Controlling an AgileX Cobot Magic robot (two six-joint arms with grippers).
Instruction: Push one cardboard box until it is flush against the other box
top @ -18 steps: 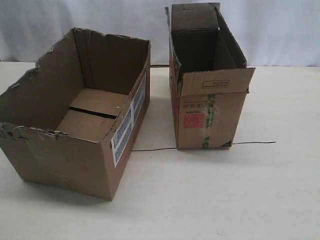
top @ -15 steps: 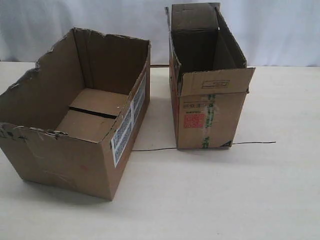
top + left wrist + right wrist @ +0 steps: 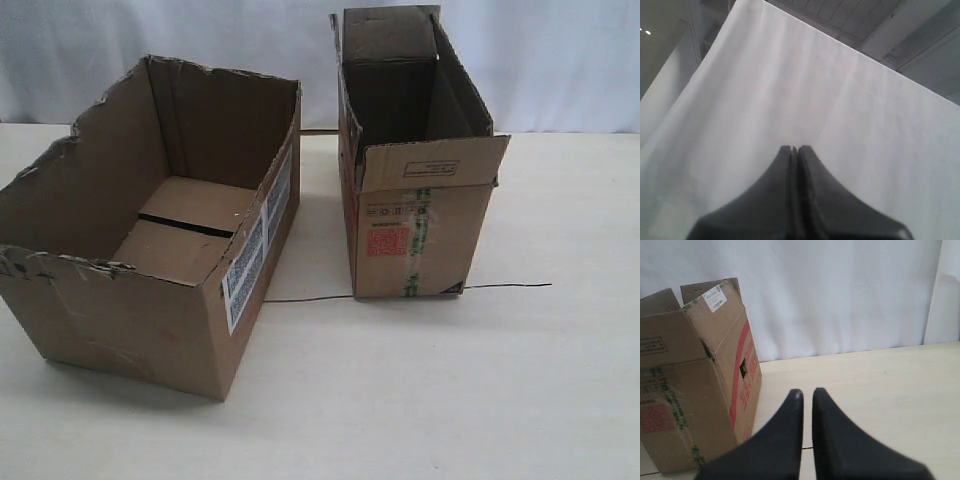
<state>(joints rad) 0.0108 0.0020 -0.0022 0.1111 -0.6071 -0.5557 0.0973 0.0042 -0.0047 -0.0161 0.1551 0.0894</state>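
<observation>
The cardboard box (image 3: 130, 320), wide with a ragged torn rim and a white label on its right side, sits on the left of the table in the exterior view. The other box (image 3: 420, 240), taller, with red print and green tape, stands to its right, and a strip of bare table separates them. Neither gripper shows in the exterior view. My right gripper (image 3: 807, 391) is shut but for a thin slit and holds nothing; it hovers to the right of the other box (image 3: 690, 390). My left gripper (image 3: 794, 148) is shut and empty, facing only white cloth.
A thin black line (image 3: 510, 286) runs across the pale table (image 3: 450, 400), passing under the taller box. A white curtain (image 3: 560, 60) hangs behind the table. Bare tabletop lies in front of both boxes and to the right of the taller one.
</observation>
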